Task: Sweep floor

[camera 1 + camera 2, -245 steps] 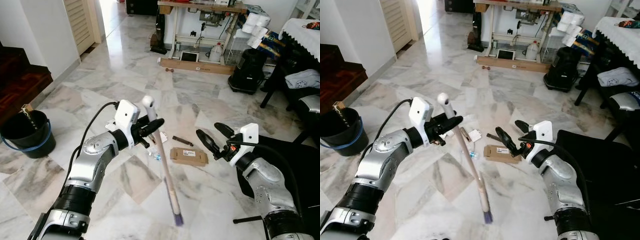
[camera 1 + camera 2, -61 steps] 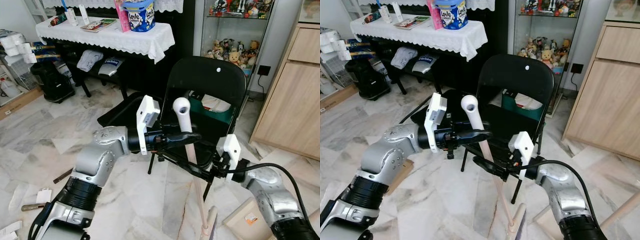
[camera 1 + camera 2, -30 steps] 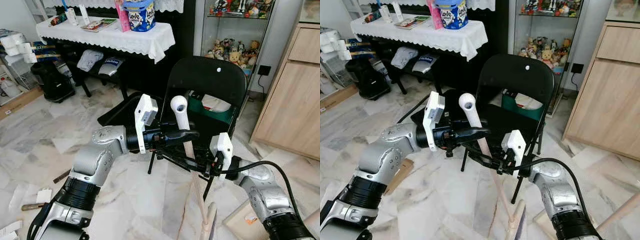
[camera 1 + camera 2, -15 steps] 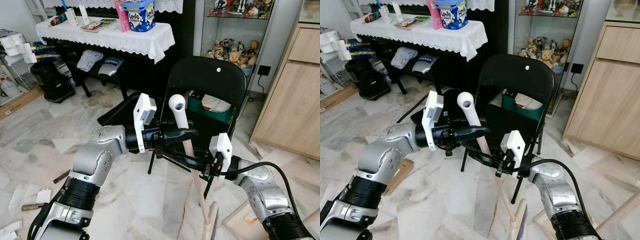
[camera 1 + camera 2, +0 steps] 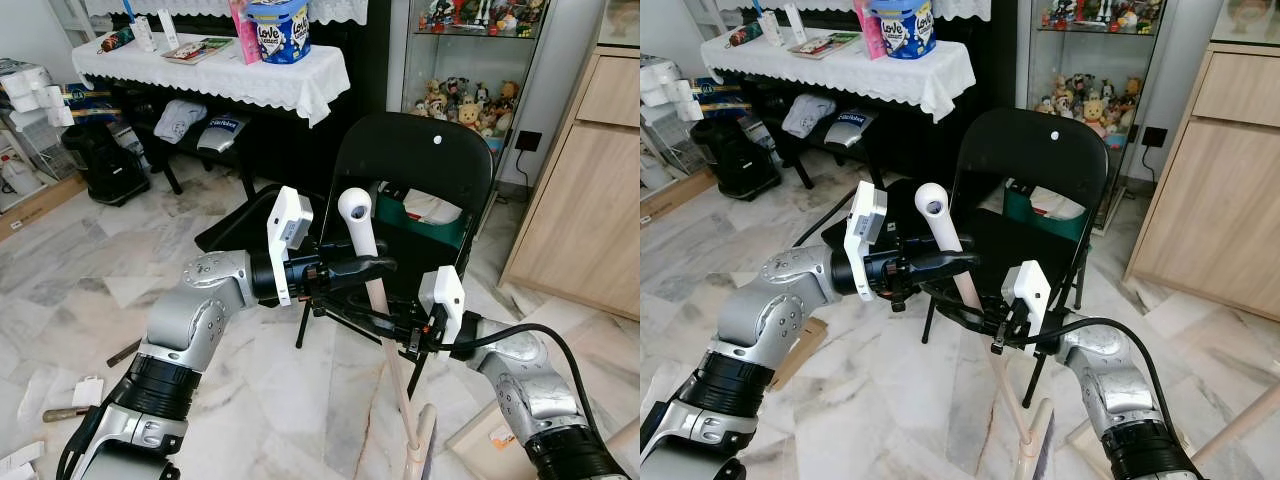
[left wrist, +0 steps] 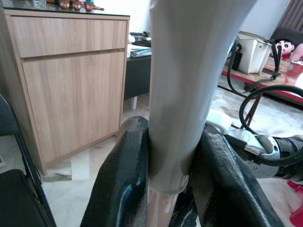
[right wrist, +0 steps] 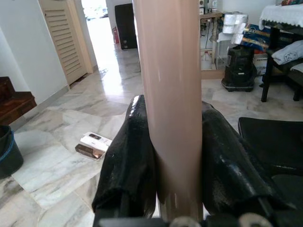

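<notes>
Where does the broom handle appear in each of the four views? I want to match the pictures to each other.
Left eye view: broom handle slants down the centre, white cap on top.
Right eye view: it stands left of centre, before the black folding chair.
Left wrist view: its grey-white upper part sits between the left claw's fingers.
Right wrist view: its beige shaft sits between the right claw's fingers.
Shared landmark: the black folding chair, in both eye views.

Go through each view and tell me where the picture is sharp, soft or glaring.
Left eye view: evenly lit and sharp, with soft sheen on the marble floor. Left wrist view: broom handle close and soft between the left hand fingers. Right wrist view: handle crisp in the right hand; doorway blown out.
</notes>
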Tool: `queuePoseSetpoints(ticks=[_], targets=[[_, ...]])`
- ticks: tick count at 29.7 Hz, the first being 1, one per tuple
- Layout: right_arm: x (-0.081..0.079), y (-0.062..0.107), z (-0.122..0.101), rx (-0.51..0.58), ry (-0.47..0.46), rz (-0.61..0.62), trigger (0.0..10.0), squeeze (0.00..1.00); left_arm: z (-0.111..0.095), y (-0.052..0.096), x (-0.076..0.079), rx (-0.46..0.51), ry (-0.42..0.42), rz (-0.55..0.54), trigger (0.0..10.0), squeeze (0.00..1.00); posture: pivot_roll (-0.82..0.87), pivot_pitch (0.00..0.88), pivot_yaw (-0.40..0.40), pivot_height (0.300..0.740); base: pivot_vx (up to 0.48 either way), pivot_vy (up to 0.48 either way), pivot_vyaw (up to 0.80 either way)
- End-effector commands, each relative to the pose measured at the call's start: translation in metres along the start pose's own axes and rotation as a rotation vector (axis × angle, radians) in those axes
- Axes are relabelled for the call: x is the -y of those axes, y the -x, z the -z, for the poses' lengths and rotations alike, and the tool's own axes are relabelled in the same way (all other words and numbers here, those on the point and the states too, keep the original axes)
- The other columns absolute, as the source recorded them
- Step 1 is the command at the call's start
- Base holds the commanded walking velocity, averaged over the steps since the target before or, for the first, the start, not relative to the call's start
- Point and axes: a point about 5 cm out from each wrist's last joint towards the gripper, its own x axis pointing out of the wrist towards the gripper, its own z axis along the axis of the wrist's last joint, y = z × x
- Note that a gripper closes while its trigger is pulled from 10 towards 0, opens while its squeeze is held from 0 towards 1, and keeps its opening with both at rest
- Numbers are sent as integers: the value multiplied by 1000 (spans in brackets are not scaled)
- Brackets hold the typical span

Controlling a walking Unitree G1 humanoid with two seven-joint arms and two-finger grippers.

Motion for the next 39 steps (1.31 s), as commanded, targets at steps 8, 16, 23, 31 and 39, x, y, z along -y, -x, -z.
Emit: queuePoseSetpoints(ticks=[8, 16, 23, 31, 39], targets=[[8, 1, -9, 42, -2, 52, 0, 0, 0, 1, 0, 83, 73, 5, 10000, 0, -92, 0, 128, 740, 0, 0, 0], [7, 1, -8, 37, -5, 50, 0, 0, -3, 1, -3, 127, 96, -16, 9490, 1000, -91, 0, 128, 740, 0, 0, 0], [8, 0, -9, 40, -4, 53, 0, 0, -1, 0, 0, 147, 125, -11, 10000, 0, -89, 0, 127, 740, 0, 0, 0], [8, -1, -9, 47, -1, 57, 0, 0, 4, -8, 2, 170, 162, -31, 10000, 0, -90, 0, 128, 740, 0, 0, 0], [7, -3, -10, 51, -5, 48, 0, 0, 9, -17, 8, 206, 207, -31, 10000, 0, -88, 0, 129, 740, 0, 0, 0]])
